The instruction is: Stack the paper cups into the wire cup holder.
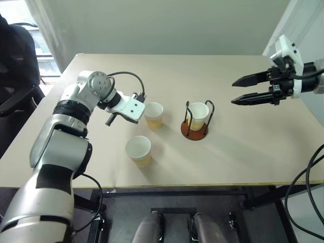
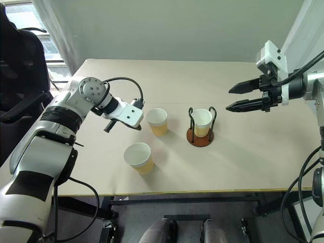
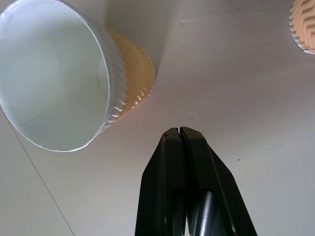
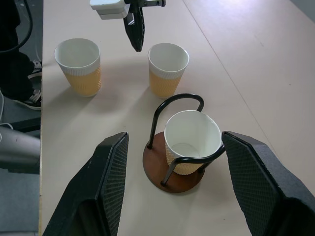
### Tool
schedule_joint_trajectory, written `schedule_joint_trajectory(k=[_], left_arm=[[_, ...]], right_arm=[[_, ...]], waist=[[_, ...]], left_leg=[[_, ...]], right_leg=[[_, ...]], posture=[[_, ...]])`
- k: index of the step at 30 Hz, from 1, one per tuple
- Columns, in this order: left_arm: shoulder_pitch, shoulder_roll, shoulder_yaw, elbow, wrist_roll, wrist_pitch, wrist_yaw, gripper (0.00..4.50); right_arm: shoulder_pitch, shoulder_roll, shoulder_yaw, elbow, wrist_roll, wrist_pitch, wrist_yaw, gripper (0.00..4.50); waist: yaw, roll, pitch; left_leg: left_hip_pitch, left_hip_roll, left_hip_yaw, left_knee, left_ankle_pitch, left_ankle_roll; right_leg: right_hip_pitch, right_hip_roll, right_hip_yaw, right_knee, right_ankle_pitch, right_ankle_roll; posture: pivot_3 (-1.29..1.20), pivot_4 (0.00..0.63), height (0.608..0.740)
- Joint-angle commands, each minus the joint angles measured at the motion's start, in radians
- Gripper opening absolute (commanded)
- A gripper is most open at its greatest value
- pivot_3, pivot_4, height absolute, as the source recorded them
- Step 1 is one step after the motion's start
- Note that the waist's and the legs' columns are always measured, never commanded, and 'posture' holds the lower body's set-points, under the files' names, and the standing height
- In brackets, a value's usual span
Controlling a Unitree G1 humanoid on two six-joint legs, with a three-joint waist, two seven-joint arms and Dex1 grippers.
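Nearest the counter [image 1: 243,162] edge, one loose paper cup [image 1: 138,150] stands upright, well short of the wire cup holder [image 1: 195,129]. Beyond it a second loose cup [image 1: 153,115] stands just beside the holder, with the left gripper [image 1: 112,119] clenched on nothing next to it. One cup [image 1: 198,115] already sits in the holder, so two remain to stack. Past the holder the right gripper [image 1: 237,91] hovers part open, empty.

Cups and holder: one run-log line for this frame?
holder: one cup inside | two cups upright on table | left gripper: shut, empty, beside farther cup | right gripper: open, empty, raised
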Motion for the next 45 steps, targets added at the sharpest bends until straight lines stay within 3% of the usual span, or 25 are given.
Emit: schedule_joint_trajectory(k=[1,2,5,16,37,40,45], left_arm=[[-0.045,0.009,0.031,-0.004,-0.023,0.018,-0.013,0.05],[-0.052,0.008,0.036,-0.004,-0.023,0.03,0.003,0.05],[-0.07,0.008,0.04,-0.001,-0.016,0.046,0.032,0.64],[-0.117,0.027,-0.025,0.007,0.101,-0.024,0.162,4.47],[-0.052,-0.051,-0.033,0.017,0.089,-0.106,0.183,4.47],[-0.042,-0.049,-0.049,0.029,0.107,-0.111,0.195,3.85],[-0.04,-0.041,-0.054,0.04,0.117,-0.117,0.197,2.02]], right_arm=[[-0.018,-0.024,-0.011,-0.011,0.0,-0.006,0.011,3.04],[-0.019,-0.026,-0.009,-0.01,-0.001,-0.006,0.011,3.04],[-0.022,-0.028,-0.008,-0.005,-0.002,-0.008,0.011,3.04],[-0.026,-0.027,-0.008,0.009,-0.013,-0.024,0.002,3.04],[-0.017,-0.031,-0.017,0.005,-0.022,-0.034,-0.009,3.04],[-0.015,-0.03,-0.02,0.0,-0.02,-0.033,-0.012,3.04],[-0.008,-0.03,-0.02,-0.01,-0.018,-0.034,-0.016,3.04]], waist=[[0.0,0.0,0.0],[0.0,0.0,0.0],[0.001,0.0,0.0],[-0.001,0.0,0.0],[0.001,0.0,0.0],[0.002,0.0,0.0],[0.002,0.0,0.0]], left_leg=[[0.0,-0.001,0.001,0.0,0.0,0.0],[0.0,0.0,0.001,0.0,0.0,0.0],[0.0,-0.001,0.001,0.0,0.0,0.0],[0.0,-0.001,0.002,-0.001,0.0,0.0],[0.001,0.001,0.001,0.0,0.0,0.0],[0.0,0.0,0.001,0.001,0.0,0.001],[0.001,-0.001,0.002,0.0,0.0,0.001]], right_leg=[[0.0,0.001,-0.001,0.0,0.0,0.0],[0.0,0.0,0.0,0.0,0.0,0.0],[0.0,0.001,0.0,0.0,0.0,0.0],[0.0,0.001,0.0,0.0,0.0,0.0],[0.0,0.0,0.001,0.0,0.001,0.001],[0.0,0.0,0.001,0.0,0.001,0.001],[0.0,0.0,0.0,0.0,0.001,0.001]], posture=[[0.0,0.15,0.74],[0.0,0.15,0.74],[0.0,0.15,0.74],[0.0,0.15,0.74],[0.0,0.15,0.74],[0.0,0.15,0.74],[0.0,0.15,0.74]])
